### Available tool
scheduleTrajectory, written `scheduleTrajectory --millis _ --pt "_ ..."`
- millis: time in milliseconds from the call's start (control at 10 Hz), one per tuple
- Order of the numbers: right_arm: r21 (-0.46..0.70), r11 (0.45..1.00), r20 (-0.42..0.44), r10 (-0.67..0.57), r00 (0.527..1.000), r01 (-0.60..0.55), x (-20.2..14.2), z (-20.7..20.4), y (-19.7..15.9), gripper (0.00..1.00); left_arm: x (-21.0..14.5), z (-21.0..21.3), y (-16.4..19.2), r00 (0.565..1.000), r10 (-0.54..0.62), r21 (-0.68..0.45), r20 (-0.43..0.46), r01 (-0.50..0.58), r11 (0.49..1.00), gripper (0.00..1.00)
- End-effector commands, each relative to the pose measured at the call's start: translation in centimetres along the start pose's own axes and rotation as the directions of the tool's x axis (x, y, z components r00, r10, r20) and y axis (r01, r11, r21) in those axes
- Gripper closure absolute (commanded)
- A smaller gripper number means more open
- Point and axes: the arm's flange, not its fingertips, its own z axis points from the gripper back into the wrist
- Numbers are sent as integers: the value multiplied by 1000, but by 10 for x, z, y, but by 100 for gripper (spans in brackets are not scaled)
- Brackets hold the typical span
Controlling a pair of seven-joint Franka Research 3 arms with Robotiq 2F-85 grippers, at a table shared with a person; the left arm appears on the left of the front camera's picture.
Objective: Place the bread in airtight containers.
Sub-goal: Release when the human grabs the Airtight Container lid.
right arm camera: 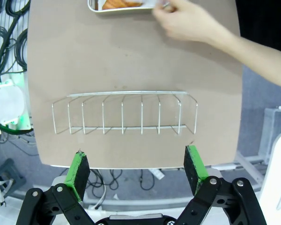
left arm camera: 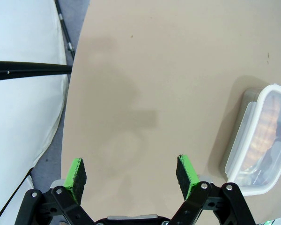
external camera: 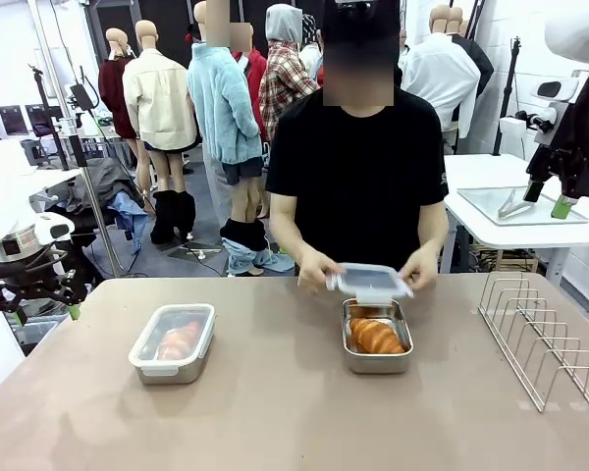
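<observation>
Two steel airtight containers sit on the tan table. The left container has its clear lid on, and a croissant shows through it. The right container stands open with a croissant inside. The person holds its lid in both hands just above its far edge. My left gripper hangs open off the table's left edge, holding nothing. High at the right, my right gripper is open and holds nothing.
A wire rack stands at the table's right side, below my right gripper. The person's hand reaches in beside the open container. A white side table with a tray stands behind at the right.
</observation>
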Motion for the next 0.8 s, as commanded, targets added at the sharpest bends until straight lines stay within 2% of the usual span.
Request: scheduleTrajectory --millis 0,700 --pt "-2 1000 -1 -13 1000 13 2 0 0 0 -1 1 2 1000 0 -2 2 0 1000 0" --pt "-2 1000 -1 -13 1000 13 2 0 0 0 -1 1 2 1000 0 -2 2 0 1000 0"
